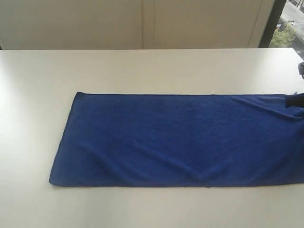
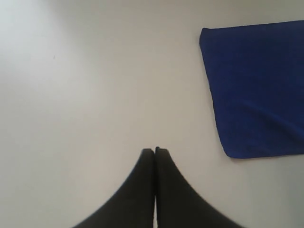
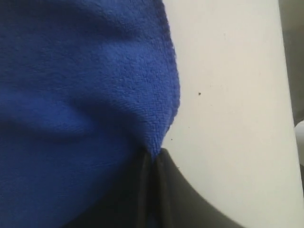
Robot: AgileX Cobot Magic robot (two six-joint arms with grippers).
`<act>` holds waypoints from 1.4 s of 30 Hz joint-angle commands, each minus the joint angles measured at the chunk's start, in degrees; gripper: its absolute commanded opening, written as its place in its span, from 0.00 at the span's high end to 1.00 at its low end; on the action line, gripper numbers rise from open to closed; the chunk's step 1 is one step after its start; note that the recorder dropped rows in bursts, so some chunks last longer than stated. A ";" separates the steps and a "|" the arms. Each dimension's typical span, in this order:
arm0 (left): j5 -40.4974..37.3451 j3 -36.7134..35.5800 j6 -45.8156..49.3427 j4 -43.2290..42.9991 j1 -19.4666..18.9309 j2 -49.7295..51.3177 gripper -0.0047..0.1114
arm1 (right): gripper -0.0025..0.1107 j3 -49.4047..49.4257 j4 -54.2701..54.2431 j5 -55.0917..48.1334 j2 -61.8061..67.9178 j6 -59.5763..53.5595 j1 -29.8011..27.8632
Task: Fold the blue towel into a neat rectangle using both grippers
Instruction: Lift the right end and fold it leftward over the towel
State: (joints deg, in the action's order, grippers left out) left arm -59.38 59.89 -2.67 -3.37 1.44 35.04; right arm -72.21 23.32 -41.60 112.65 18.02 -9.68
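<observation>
Pinching blue towel [image 3: 85,95] edge, right gripper [image 3: 153,159]; left gripper [image 2: 155,151] closed, only in wrist view.

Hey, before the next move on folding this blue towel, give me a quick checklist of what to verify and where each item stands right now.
1. Right gripper gripping the blue towel: ok, jaws shut on its edge.
2. Left gripper gripping the towel: not ok, jaws shut over bare table, apart from the cloth.
3. Towel spread out: ok, flat with mild wrinkles.
4. Towel's whole right end in sight: not ok, it runs out of the exterior view.
5. How much cloth the right grip holds: cannot tell.
</observation>
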 commanded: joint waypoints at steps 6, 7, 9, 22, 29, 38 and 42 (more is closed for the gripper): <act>-0.33 -0.27 0.06 -0.01 -0.12 -0.30 0.96 | 0.98 -0.69 -2.08 -5.64 -13.77 -2.32 11.29; -0.33 -0.27 0.06 -0.01 -0.12 -0.30 0.96 | 0.98 -0.94 -2.08 -6.38 -14.94 -2.32 13.45; -0.33 -0.27 0.06 -0.01 -0.12 -0.30 0.96 | 0.98 -2.14 -2.81 -8.63 -17.36 -2.56 18.23; -0.33 -0.27 0.06 -0.01 -0.12 -0.30 0.96 | 0.98 -13.69 -5.68 -10.18 -11.00 -2.78 46.20; -0.33 -0.27 0.06 -0.01 -0.12 -0.30 0.96 | 0.98 -25.01 -7.63 -15.54 -8.88 -4.81 46.55; -0.33 -0.27 0.06 -0.01 -0.12 -0.30 0.96 | 0.98 -33.91 -25.21 -8.97 1.41 -15.89 54.41; -0.33 -0.27 0.06 -0.01 -0.12 -0.30 0.96 | 0.98 -34.61 -30.10 0.07 13.92 -16.37 57.25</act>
State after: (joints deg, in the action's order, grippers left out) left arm -59.38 59.89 -2.67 -3.37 1.44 35.04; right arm -106.52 -3.95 -46.86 118.50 2.71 45.98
